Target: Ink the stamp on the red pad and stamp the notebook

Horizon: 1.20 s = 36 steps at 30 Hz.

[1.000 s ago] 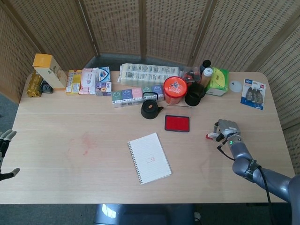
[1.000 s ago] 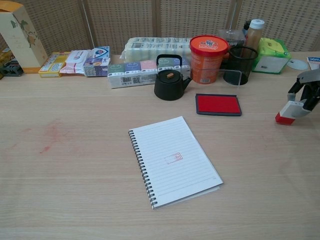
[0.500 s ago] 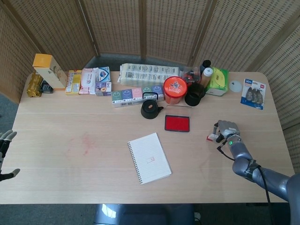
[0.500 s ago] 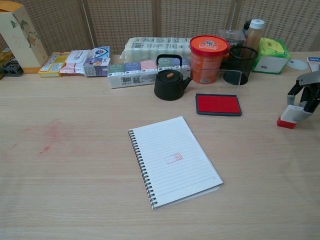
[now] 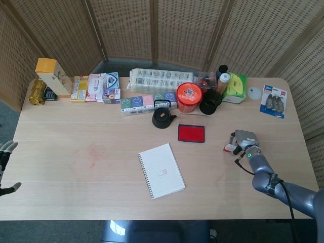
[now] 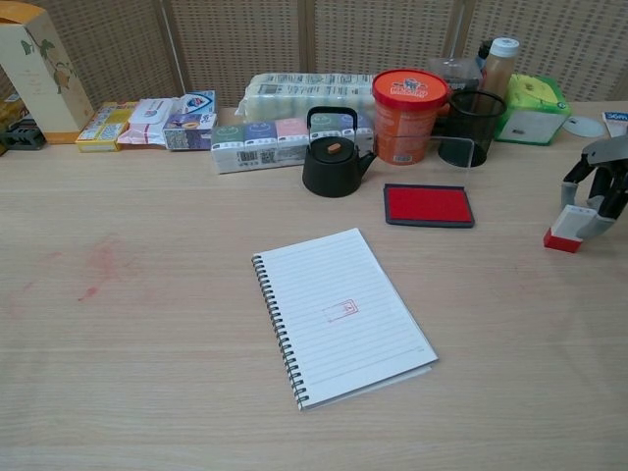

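Observation:
The spiral notebook (image 5: 161, 170) (image 6: 341, 314) lies open near the table's middle, with a red stamp mark on its page. Behind it to the right sits the red ink pad (image 5: 191, 133) (image 6: 429, 205), uncovered. Far right, the white stamp with a red base (image 5: 229, 148) (image 6: 566, 231) stands on the table. My right hand (image 5: 245, 139) (image 6: 599, 184) is above it, and its fingers are opening around the stamp. My left hand (image 5: 4, 152) shows only at the left edge of the head view, off the table, with its fingers spread and nothing in it.
A black teapot (image 6: 332, 157), an orange tub (image 6: 408, 114) and a black mesh cup (image 6: 473, 128) stand just behind the pad. Boxes and packets (image 5: 147, 101) line the back edge. A faint red smear (image 6: 96, 270) marks the left part of the table (image 5: 76, 192).
The right hand has shifted the stamp slightly right and straightened it from a tilted hold until it stands on the table. The left hand has not moved.

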Available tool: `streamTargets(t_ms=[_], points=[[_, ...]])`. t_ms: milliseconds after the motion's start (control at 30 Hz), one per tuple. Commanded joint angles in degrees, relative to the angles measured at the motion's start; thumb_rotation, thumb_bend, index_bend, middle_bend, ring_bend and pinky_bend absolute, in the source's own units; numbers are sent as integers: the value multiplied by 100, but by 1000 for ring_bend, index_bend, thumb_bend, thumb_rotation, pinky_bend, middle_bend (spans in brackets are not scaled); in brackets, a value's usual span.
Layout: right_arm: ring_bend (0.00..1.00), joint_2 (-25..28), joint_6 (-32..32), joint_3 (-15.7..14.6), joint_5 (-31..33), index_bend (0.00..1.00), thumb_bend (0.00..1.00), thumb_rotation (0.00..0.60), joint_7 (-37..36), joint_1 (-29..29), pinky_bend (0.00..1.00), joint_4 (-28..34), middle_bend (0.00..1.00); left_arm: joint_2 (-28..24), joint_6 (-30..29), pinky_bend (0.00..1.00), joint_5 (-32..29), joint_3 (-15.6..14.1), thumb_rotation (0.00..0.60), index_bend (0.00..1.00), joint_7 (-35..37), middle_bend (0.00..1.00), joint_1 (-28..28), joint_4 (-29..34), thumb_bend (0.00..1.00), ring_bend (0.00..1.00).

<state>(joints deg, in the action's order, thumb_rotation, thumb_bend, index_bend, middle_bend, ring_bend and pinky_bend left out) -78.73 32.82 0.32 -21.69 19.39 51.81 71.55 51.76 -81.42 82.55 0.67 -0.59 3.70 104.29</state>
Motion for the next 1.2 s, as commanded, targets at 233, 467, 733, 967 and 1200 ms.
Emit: streamTargets(t_ms=[233,467,733,967,1200], points=[[967,1316,832,114,-783,385,248,600,-186,-279,1000,1931,803,-25,-19,0,4,5,600,0,87,0,-11,-16,5,9],[648,2364,2089,214,-2244,344,215,600,-717,-1081,857,3397,580,-43,-67,0,99,-18,600,0,152,0,-30,-18,5,9],[126,2298,3347,92,-4465,226,31,589,-1740,-2086,489,3136,154,-16,-116,0,213,-51,600,0,165,0,-49,-42,5,9],[0,1543,5127,-331,-6076,164,0,390,-1926,-3193,250,2037,17,183,-581,0,507,-143,600,0,211,0,-291,-204,5,9],[0,1358,5654,-452,-6513,145,0,385,-1774,-3695,131,1954,0,452,-984,0,668,-211,600,0,226,0,-540,-421,4,9]])
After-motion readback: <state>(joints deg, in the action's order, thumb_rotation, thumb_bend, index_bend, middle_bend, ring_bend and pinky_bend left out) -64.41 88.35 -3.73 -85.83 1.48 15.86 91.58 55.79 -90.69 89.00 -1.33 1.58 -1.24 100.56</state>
